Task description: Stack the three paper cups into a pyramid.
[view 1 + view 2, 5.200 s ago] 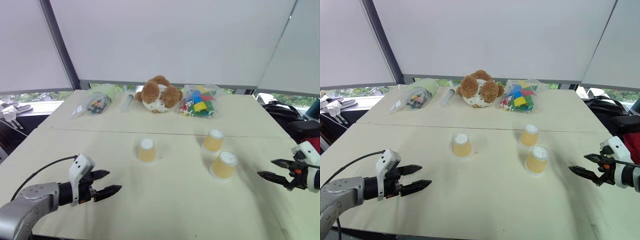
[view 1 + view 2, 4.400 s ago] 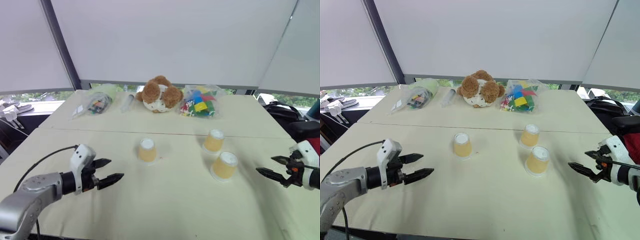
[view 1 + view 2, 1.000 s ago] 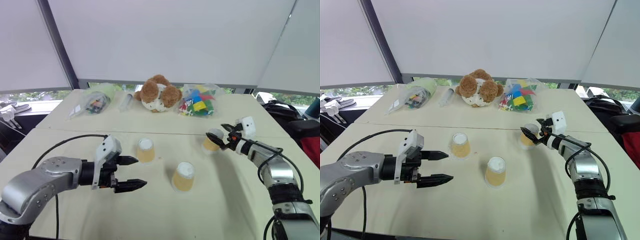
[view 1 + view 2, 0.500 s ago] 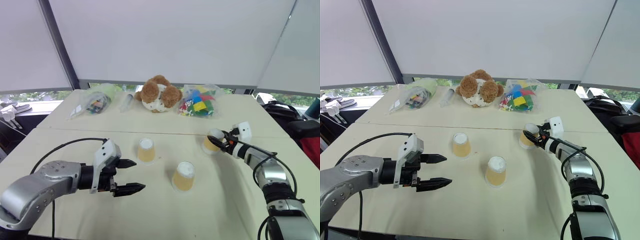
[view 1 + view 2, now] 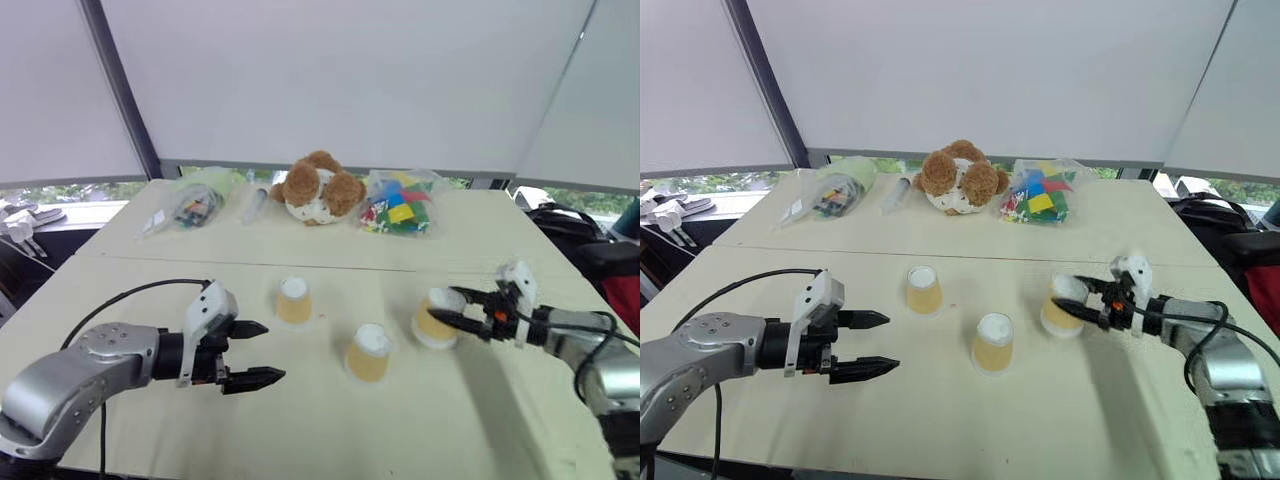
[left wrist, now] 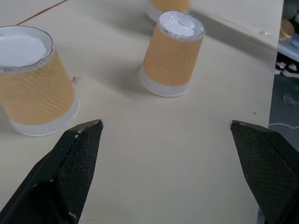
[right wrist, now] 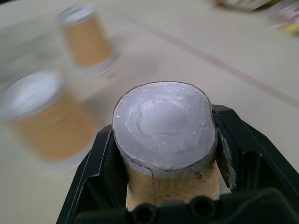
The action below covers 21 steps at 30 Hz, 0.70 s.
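- right gripper point(image 5: 447, 307) clenched on one of the three paper cups point(image 5: 436, 318), a black finger point(image 7: 96, 158) pressed to each side of the cup wall just under its white base (base faces up, cup is upside down).
- from the right wrist view the gripped cup point(image 7: 164, 135) sits squarely between the fingers; whether its rim touches the table point(image 5: 330, 420) i cannot tell.
- middle cup point(image 5: 368, 352) stands upside down on the table, near the right gripper on its inner side and apart from the held cup.
- third cup point(image 5: 293, 300) stands upside down beyond the middle one, further from the right gripper, nearer the left.
- left gripper point(image 5: 254, 352) released, fingers spread wide and holding nothing, tips pointing toward the two free cups.
- in the left wrist view both free cups lie ahead of the spread fingertips point(image 6: 82, 140); nearer cup point(image 6: 32, 79) close, other cup point(image 6: 173, 53) further off, neither touched.
- well beyond both grippers: brown plush toy point(image 5: 318, 187) flanked by a bag of coloured blocks point(image 5: 400, 212) and another clear bag point(image 5: 190, 205).
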Tool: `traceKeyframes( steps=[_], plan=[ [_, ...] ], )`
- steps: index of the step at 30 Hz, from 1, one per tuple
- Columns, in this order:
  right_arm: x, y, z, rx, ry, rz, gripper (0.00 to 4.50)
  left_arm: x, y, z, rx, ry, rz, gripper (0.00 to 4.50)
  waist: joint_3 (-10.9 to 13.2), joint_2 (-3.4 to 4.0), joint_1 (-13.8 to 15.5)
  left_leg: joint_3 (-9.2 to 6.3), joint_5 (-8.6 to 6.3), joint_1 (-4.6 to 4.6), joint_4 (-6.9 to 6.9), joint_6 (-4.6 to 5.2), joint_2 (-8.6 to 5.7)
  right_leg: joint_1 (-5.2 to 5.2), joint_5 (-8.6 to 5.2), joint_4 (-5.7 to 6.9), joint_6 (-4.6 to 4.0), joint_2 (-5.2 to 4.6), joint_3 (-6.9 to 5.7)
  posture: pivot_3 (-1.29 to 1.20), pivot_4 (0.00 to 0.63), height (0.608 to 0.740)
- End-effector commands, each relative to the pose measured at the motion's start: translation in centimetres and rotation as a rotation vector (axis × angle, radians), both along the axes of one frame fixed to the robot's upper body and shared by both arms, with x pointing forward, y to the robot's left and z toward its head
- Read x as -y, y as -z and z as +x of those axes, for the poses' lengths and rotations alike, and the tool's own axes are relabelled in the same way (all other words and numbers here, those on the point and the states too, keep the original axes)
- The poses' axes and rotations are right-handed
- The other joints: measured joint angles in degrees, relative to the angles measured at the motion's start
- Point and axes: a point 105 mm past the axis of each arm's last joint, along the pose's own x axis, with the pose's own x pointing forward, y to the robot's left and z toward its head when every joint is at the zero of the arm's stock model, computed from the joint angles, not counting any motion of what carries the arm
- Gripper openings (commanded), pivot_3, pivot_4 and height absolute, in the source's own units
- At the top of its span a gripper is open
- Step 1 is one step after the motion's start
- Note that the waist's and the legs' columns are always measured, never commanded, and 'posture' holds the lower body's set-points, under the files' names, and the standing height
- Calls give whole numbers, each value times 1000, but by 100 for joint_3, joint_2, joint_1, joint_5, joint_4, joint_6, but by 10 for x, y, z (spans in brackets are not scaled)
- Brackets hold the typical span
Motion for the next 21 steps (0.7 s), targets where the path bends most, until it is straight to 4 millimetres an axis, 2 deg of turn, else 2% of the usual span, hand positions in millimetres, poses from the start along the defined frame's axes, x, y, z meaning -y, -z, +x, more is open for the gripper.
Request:
traceKeyframes(
  steps=[1,7,21],
  plan=[
    [-14,-17,-13,48,-82,-12,2173,1,-5,2,32,19,12,4500,0,0,-16,-1,0,1,0,0,0,0,0,1,0,1,0,0,150,740],
    [-28,-3,-21,28,-103,3,2173,4,-3,1,27,34,15,4500,1,-1,49,-1,0,-3,2,0,-2,0,-1,0,-1,-1,0,0,150,740],
    [-35,18,-20,43,-119,-8,2173,6,-2,-1,20,40,18,4500,1,-2,42,-2,0,-4,4,0,-2,1,-1,1,-1,0,0,0,150,740]
  ],
)
